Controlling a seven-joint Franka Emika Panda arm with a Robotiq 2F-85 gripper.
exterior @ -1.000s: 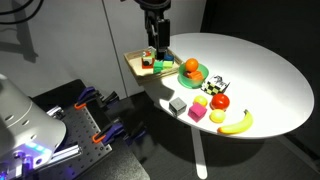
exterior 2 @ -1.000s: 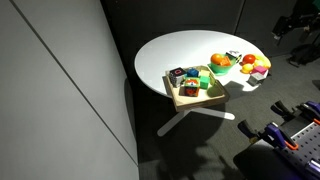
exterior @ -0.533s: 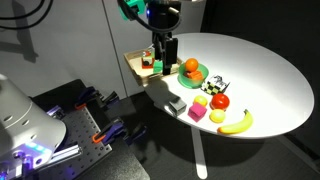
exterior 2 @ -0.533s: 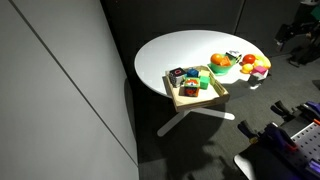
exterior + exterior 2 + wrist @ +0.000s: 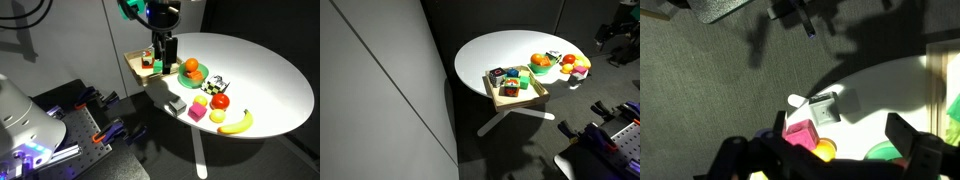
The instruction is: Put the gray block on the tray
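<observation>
The gray block (image 5: 177, 104) sits near the table's edge beside the pink cube (image 5: 197, 114). In the wrist view the gray block (image 5: 824, 108) lies on the white table just above the pink cube (image 5: 800, 133). The tan wooden tray (image 5: 134, 62) holds several small items and shows in both exterior views (image 5: 519, 99). My gripper (image 5: 166, 60) hangs above the table roughly over the gray block. In the wrist view my gripper (image 5: 840, 125) is open and empty.
A green bowl (image 5: 199, 77) holds an orange. A yellow fruit (image 5: 201, 100), a red fruit (image 5: 220, 101) and a banana (image 5: 236, 123) lie near the blocks. The round white table (image 5: 260, 70) drops off right beside the gray block.
The arm shifted a little to the right and lower a second ago, and has held still since. The blocks have not moved.
</observation>
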